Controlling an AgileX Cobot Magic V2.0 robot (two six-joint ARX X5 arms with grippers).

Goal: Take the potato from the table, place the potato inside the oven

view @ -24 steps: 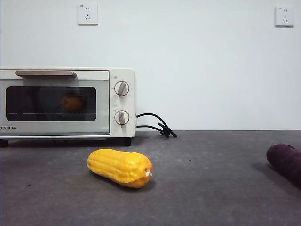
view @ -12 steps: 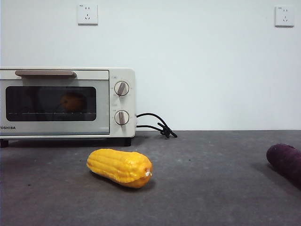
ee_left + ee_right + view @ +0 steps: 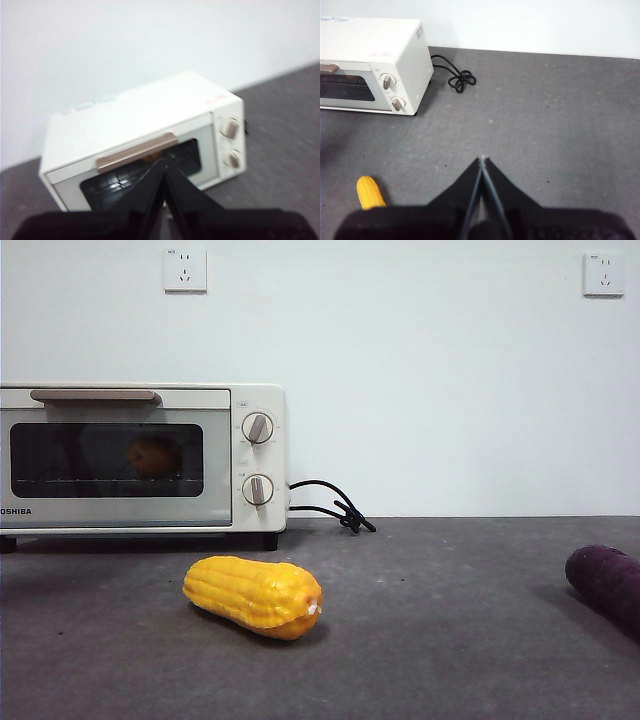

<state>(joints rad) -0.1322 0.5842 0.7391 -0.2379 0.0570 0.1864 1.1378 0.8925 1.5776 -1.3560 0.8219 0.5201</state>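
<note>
Front view: the potato is seen inside the closed oven; the left gripper, nearer, and the right gripper are pressed closed, empty.

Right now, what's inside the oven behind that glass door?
Through the oven's closed dark door, the front view shows an orange-brown lump, the potato, sitting on the rack. The tinted glass hides its outline and the rest of the interior. Both tools are shut and empty.
</note>
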